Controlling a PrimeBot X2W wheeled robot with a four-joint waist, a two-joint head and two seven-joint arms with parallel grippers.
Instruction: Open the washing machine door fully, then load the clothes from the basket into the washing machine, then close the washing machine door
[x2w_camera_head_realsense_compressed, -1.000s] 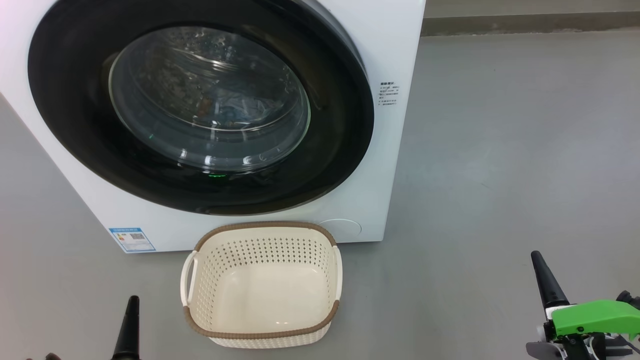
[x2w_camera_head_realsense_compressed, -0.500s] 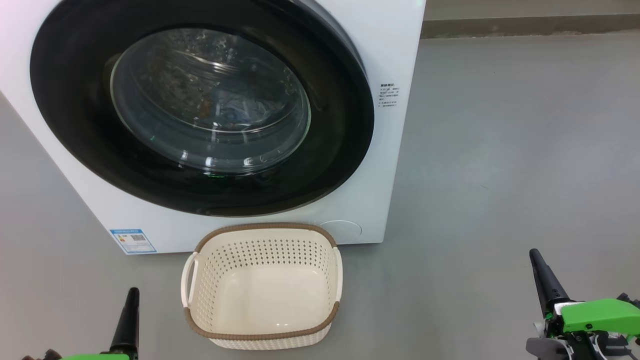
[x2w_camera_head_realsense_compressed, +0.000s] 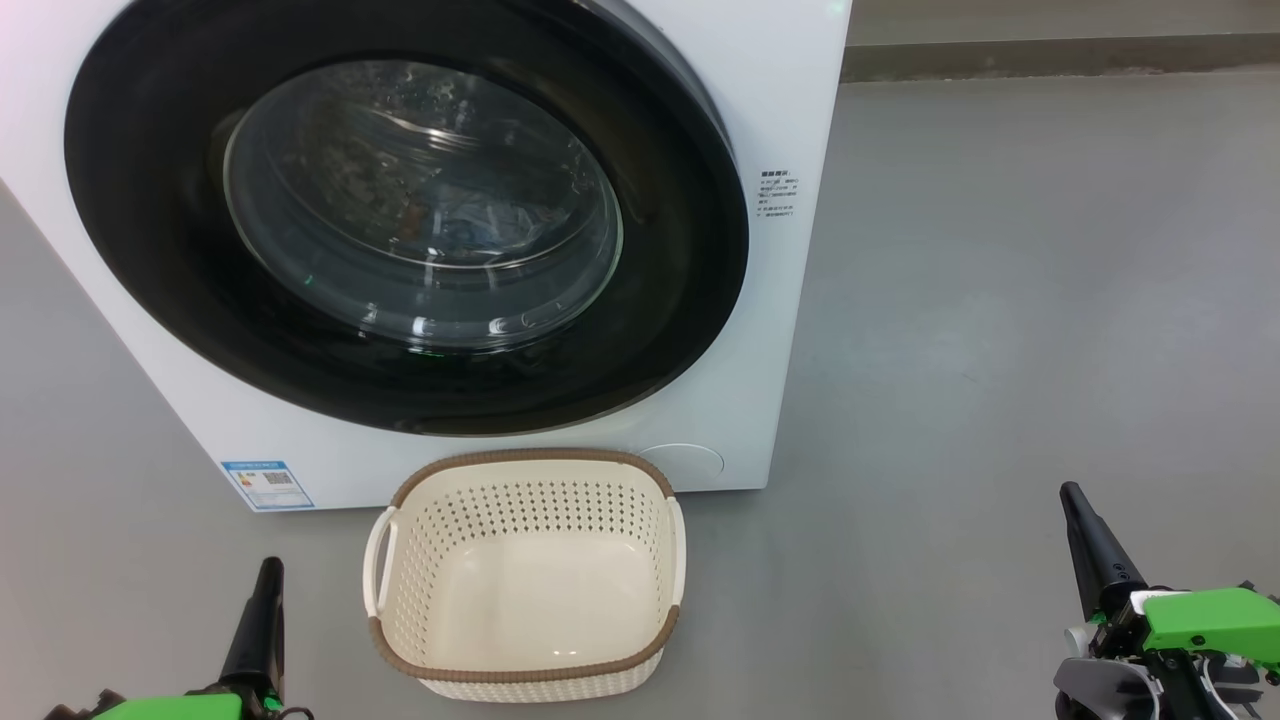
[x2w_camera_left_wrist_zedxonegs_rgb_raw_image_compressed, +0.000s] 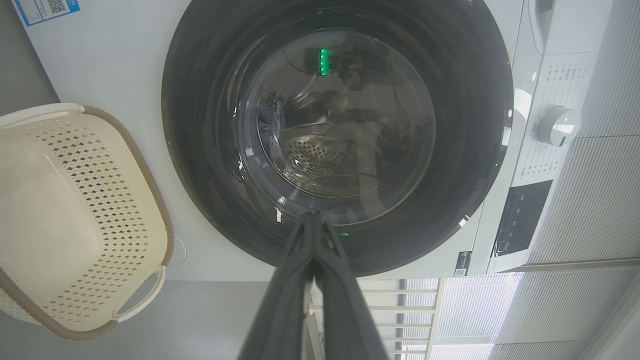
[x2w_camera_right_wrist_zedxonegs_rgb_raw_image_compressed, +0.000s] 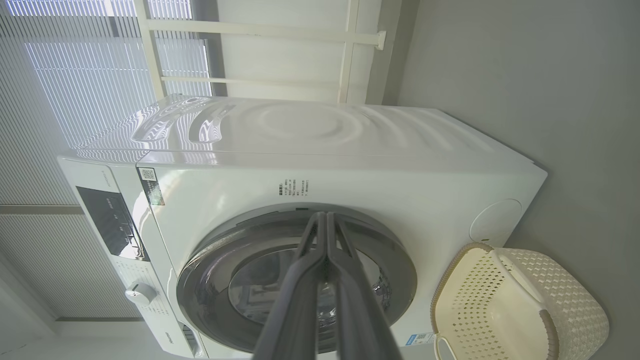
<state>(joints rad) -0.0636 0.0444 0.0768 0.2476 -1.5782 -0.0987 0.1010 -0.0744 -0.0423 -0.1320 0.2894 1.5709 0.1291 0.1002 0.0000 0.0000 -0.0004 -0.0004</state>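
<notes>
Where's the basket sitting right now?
Head view, lower centre: the basket stands empty on the floor, just in front of the washing machine, below its closed door.

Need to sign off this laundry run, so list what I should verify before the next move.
1. washing machine door shut, lying flush: ok.
2. Door latched: cannot tell.
3. basket empty: ok.
4. clothes inside the drum: cannot tell.
5. left tool shut, empty, apart from the basket: ok.
6. right tool shut, empty, away from the door: ok.
</notes>
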